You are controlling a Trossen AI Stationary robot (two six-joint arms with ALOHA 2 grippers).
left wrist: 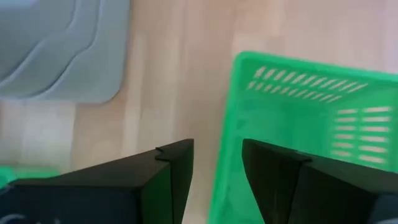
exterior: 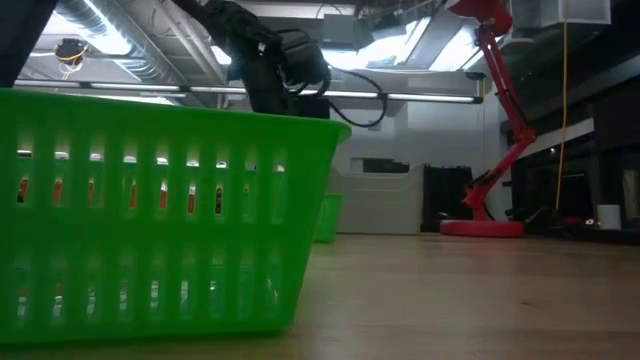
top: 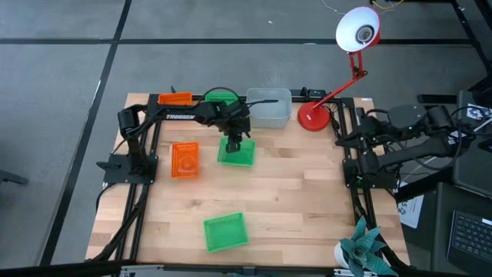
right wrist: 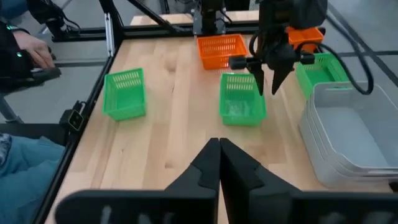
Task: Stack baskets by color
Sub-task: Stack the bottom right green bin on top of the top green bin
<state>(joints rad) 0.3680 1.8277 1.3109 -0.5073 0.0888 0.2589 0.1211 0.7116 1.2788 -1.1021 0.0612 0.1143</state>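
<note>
Jaws of the left gripper stand open over the rim of a green basket at mid-bench; the right gripper, jaws closed and empty, waits at the bench's right edge.

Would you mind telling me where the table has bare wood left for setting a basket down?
The widest bare stretch runs across the right half of the table, right of the middle green basket and the front green basket. The far edge is crowded: an orange basket, another green basket, the grey bins and the lamp base.
</note>
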